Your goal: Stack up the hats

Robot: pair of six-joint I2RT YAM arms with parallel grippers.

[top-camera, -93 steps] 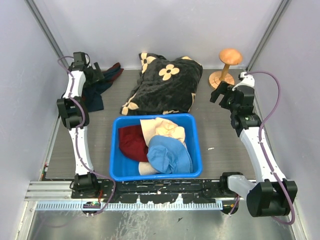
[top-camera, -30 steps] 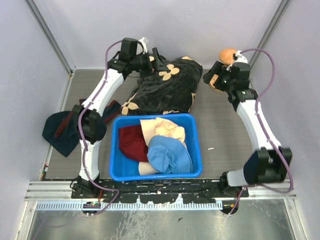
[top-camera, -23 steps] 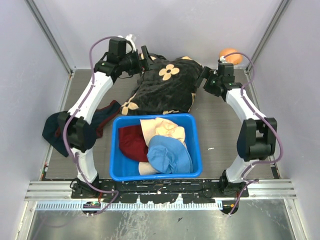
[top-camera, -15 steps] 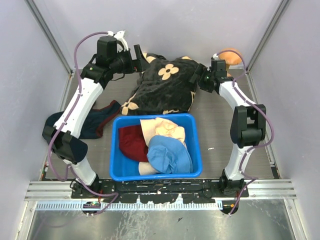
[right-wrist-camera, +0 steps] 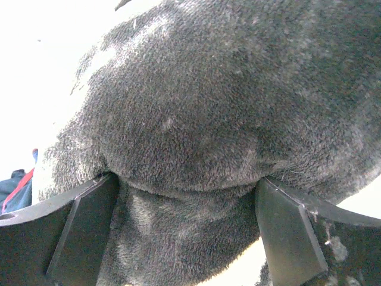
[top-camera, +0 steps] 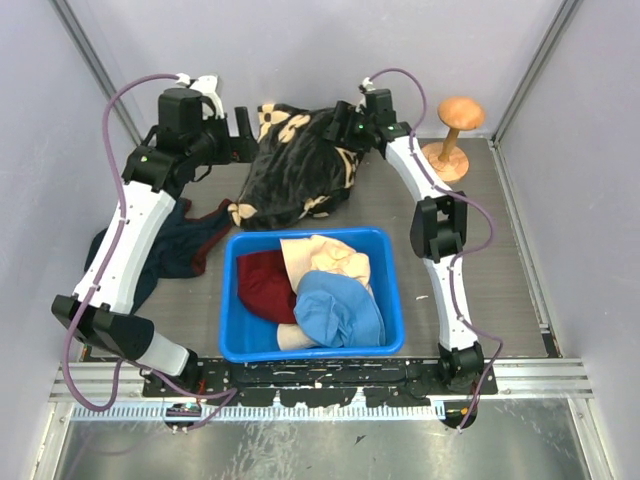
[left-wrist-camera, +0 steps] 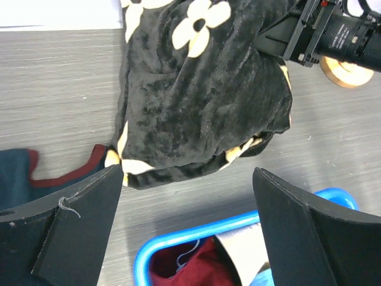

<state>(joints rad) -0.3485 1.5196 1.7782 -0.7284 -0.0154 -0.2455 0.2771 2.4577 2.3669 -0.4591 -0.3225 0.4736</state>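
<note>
The hats lie in a heap in a blue bin (top-camera: 230,300): a dark red hat (top-camera: 265,285) on the left, a cream-beige hat (top-camera: 325,258) at the back, and a light blue hat (top-camera: 340,308) on top in front. More cream fabric (top-camera: 290,336) shows under the blue one. My left gripper (top-camera: 240,122) hangs open above the table, left of the black flowered blanket (top-camera: 300,165). From the left wrist view the bin rim (left-wrist-camera: 178,244) and red hat (left-wrist-camera: 196,271) show between its fingers (left-wrist-camera: 65,232). My right gripper (top-camera: 345,125) stands open, pressed into the blanket (right-wrist-camera: 196,119), with its pile bulging between the fingers (right-wrist-camera: 297,232).
A wooden stand (top-camera: 455,135) stands at the back right, just beyond the right arm. A navy cloth with red trim (top-camera: 190,235) lies at the left under the left arm. Grey walls close in the back and both sides.
My right gripper has swept left into the blanket, shoving and bunching it leftward and baring the wooden stand. My left gripper has risen well above the table. The hats have not moved.
</note>
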